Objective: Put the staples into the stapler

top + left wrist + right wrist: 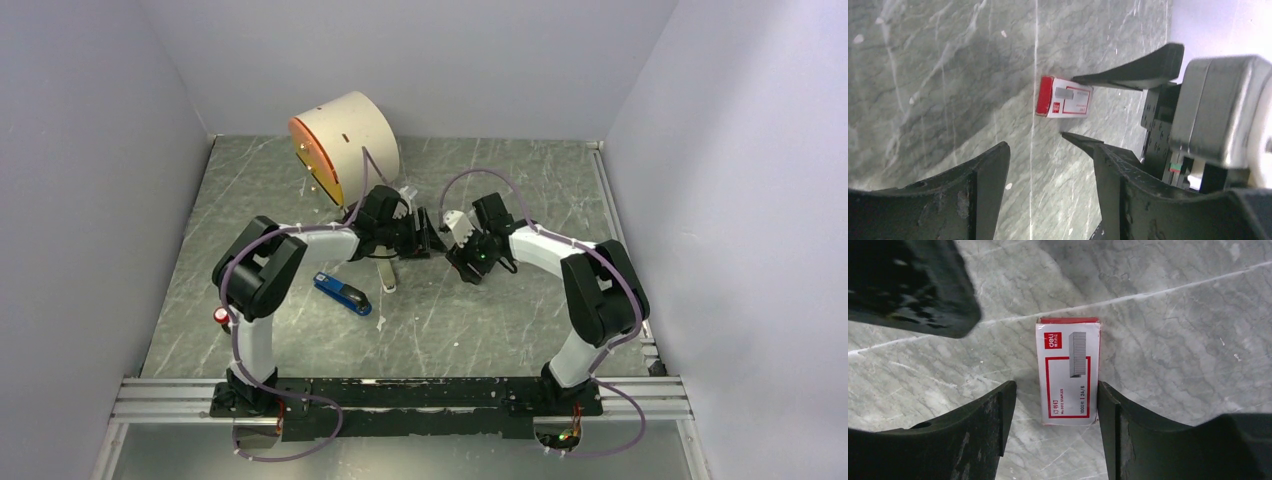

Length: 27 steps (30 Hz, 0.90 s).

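The blue stapler (343, 293) with black ends lies on the table in front of the left arm, apart from both grippers. No loose strip of staples shows. A small red-and-white staples box (1068, 372) lies flat on the table. My right gripper (1055, 390) is open and straddles the box's near end, its right finger (1113, 410) right beside the box's edge. My left gripper (1050, 165) is open and empty, facing the box (1064, 102) from the other side, a short way off. In the top view the two grippers (432, 243) (455, 250) meet mid-table and hide the box.
A cream cylinder with an orange inside (345, 145) lies on its side at the back left. A pale oblong object (388, 272) lies under the left arm's wrist. Grey walls enclose the marbled table (500, 320).
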Each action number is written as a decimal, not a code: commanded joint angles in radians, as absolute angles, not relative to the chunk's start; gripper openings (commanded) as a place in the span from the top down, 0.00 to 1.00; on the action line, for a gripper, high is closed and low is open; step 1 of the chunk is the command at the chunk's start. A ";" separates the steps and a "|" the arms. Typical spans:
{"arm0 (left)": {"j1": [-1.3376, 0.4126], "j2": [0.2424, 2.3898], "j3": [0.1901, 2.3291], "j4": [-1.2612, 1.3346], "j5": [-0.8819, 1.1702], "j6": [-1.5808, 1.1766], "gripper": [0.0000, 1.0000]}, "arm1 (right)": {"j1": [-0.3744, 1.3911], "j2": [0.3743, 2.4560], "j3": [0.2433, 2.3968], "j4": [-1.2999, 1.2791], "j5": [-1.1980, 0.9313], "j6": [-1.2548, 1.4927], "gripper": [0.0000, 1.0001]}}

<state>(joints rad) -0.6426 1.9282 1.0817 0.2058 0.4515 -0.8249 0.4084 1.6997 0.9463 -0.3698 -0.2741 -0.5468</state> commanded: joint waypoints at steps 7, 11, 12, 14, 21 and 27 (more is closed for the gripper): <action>-0.686 2.049 1.207 0.237 0.504 -0.771 0.54 | 0.370 1.697 0.909 -0.483 -0.309 -0.612 0.40; -0.693 2.089 1.232 0.262 0.510 -0.767 0.58 | 0.360 1.707 0.904 -0.470 -0.296 -0.616 0.39; -0.695 2.099 1.239 0.262 0.514 -0.765 0.59 | 0.360 1.713 0.904 -0.467 -0.293 -0.615 0.40; -0.696 2.117 1.247 0.273 0.525 -0.762 0.61 | 0.361 1.718 0.904 -0.459 -0.293 -0.613 0.44; -0.700 2.162 1.259 0.317 0.534 -0.749 0.60 | 0.360 1.714 0.897 -0.436 -0.279 -0.608 0.50; -0.705 2.193 1.275 0.356 0.570 -0.732 0.66 | 0.361 1.725 0.902 -0.434 -0.278 -0.607 0.53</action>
<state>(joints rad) -0.6914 2.1666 1.2484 0.2916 0.5289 -0.7666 0.3672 1.6836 0.9302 -0.3916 -0.3096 -0.6064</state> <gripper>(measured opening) 0.371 0.482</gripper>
